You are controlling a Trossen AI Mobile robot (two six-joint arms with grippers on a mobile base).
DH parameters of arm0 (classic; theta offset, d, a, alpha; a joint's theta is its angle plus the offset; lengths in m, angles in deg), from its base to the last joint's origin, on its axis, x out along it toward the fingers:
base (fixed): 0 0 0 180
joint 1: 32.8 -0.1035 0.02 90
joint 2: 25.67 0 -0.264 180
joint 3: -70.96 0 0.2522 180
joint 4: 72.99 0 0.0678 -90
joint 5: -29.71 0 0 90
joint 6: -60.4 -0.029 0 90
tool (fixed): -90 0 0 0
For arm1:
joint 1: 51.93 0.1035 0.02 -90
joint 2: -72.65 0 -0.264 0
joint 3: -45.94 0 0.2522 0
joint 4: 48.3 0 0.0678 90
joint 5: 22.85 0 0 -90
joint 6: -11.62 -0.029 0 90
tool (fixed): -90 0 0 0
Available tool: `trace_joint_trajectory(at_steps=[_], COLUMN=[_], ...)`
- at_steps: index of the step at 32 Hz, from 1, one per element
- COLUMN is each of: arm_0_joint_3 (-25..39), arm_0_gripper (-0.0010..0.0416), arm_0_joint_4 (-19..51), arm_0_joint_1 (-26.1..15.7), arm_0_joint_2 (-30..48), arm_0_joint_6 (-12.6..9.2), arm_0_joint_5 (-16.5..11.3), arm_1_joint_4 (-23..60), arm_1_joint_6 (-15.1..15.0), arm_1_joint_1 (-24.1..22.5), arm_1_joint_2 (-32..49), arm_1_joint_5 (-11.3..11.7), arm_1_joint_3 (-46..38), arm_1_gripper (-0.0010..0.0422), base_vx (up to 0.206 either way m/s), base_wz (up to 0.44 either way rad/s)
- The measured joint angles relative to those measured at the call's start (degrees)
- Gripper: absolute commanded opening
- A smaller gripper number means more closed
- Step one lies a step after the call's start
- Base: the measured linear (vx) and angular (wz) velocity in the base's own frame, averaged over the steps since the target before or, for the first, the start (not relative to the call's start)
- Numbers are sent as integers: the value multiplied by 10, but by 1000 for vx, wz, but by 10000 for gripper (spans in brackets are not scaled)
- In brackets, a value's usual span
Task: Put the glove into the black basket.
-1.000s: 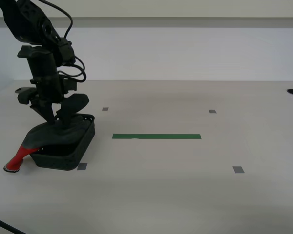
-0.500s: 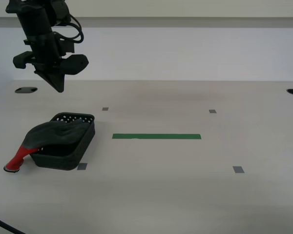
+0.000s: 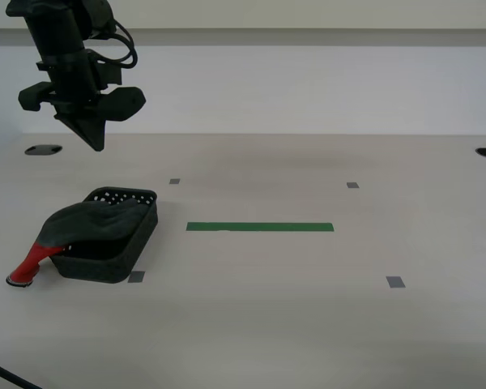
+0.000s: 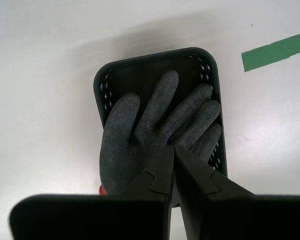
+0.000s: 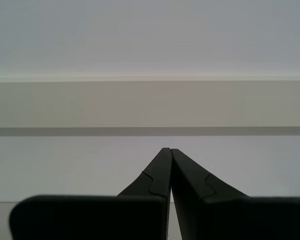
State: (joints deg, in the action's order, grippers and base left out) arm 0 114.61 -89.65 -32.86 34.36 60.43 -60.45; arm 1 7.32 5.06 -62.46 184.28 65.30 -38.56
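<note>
- My second gripper is seen closed with nothing between its jaws, hanging high above the table, tips pointing down.
- Straight below it, the glove is draped over the black basket, its dark fingers spread inside.
- In the exterior view, the glove's palm is laid across the basket's near rim, and the red cuff is hung over the outside, its end down on the table.
- The basket is found toward the exterior view's left, just beside a strip of green tape.
- My first gripper is also pressed shut and empty, aimed at a pale wall.
</note>
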Motion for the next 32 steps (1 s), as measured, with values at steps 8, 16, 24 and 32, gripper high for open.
trace_joint_trajectory(at_steps=[8, 16, 24, 32], arm_0_joint_3=[0, 0, 0, 0], arm_0_gripper=[1, 0, 1, 1], arm_0_joint_4=[0, 0, 0, 0], arm_0_joint_1=[0, 0, 0, 0], arm_0_joint_2=[0, 0, 0, 0], arm_0_joint_6=[0, 0, 0, 0], arm_0_joint_5=[0, 0, 0, 0], arm_1_joint_4=[-1, -3, -5, -7], arm_1_joint_6=[0, 0, 0, 0], arm_1_joint_1=[0, 0, 0, 0], arm_1_joint_2=[0, 0, 0, 0], arm_1_joint_5=[0, 0, 0, 0], arm_1_joint_3=[0, 0, 0, 0], arm_1_gripper=[0, 0, 0, 0], base_vx=[0, 0, 0, 0], base_wz=[0, 0, 0, 0])
